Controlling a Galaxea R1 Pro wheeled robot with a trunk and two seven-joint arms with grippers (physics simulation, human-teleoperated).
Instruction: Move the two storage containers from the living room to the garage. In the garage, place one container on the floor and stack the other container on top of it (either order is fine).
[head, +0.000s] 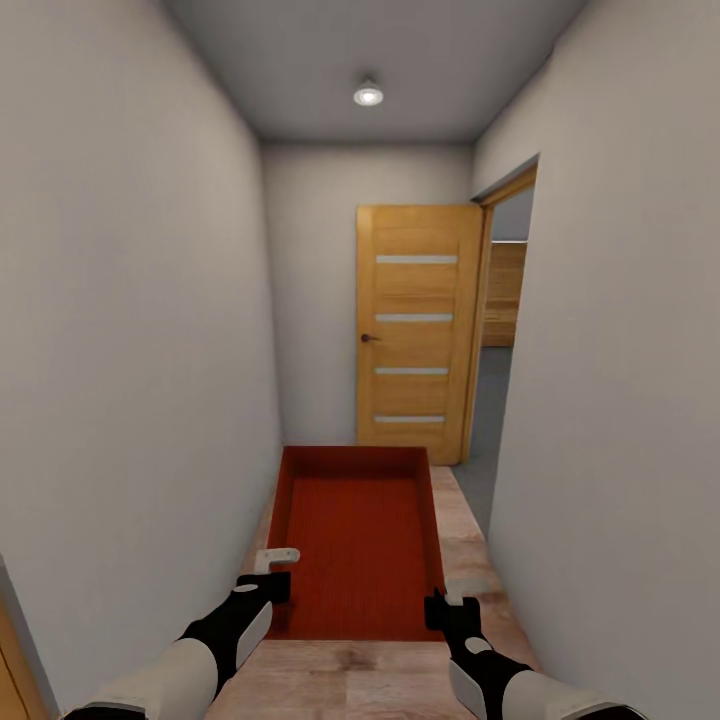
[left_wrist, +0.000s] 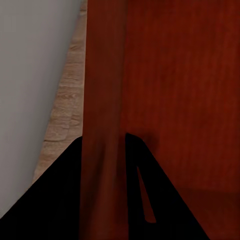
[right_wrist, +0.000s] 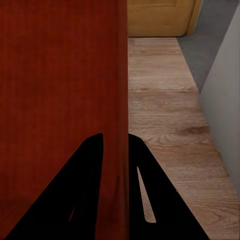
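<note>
One orange-red storage container (head: 360, 540) hangs level in front of me, held between both arms above the wood-plank floor (head: 470, 540) of a narrow hallway. My left gripper (head: 272, 575) is shut on its left wall. The left wrist view has the dark fingers (left_wrist: 60, 200) astride that thin wall (left_wrist: 102, 100), with the container's flat bottom (left_wrist: 180, 90) beside it. My right gripper (head: 445, 600) is shut on the right wall. In the right wrist view its fingers (right_wrist: 150, 200) straddle the wall (right_wrist: 117, 75), next to the container's inside (right_wrist: 55, 75).
Pale walls close in on the left (head: 140, 400) and right (head: 620, 400). A wooden door (head: 418, 335) stands open at the hallway's end. Beside it, an open doorway (head: 503, 320) leads right onto grey floor (head: 488, 410), with wooden planks beyond.
</note>
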